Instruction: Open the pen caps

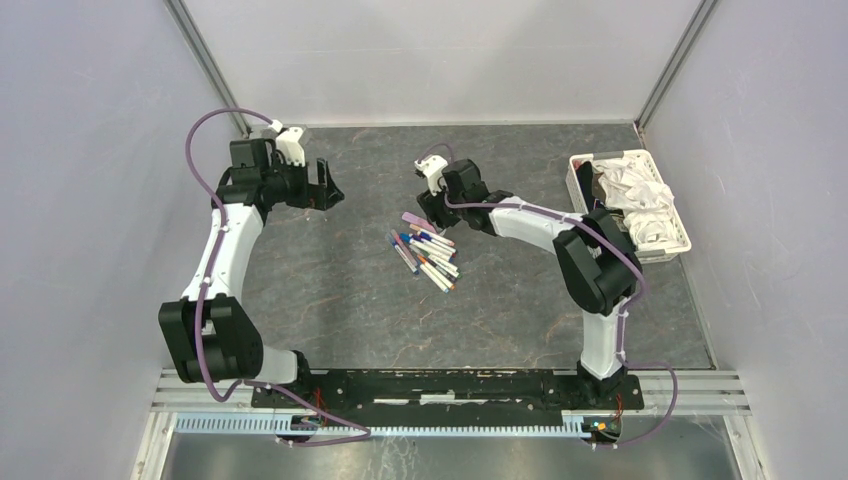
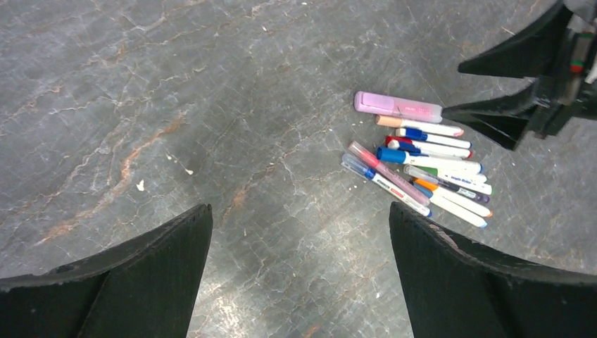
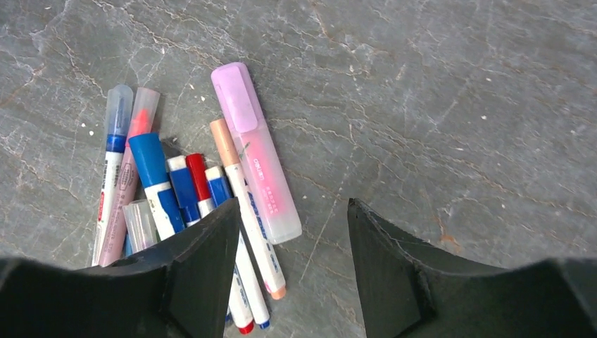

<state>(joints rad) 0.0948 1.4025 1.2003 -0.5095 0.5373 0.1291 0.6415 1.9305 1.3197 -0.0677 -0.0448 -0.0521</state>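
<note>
Several capped pens lie in a pile [image 1: 427, 252] at the middle of the table. In the right wrist view I see the caps on them: a purple highlighter cap [image 3: 236, 98], a large blue cap [image 3: 148, 158], a red cap [image 3: 197, 174], a tan cap [image 3: 224, 141] and clear caps [image 3: 120, 105]. My right gripper [image 3: 292, 204] is open and empty just above the pile's far end, its left finger [image 3: 204, 260] over the pens. My left gripper [image 1: 333, 185] is open and empty, raised to the left of the pile [image 2: 422, 165].
A white basket [image 1: 577, 190] of white cloth stands at the right rear, beside the right arm's elbow. Grey walls close in the table on three sides. The right gripper [image 2: 454, 89] shows in the left wrist view beside the highlighter [image 2: 398, 107].
</note>
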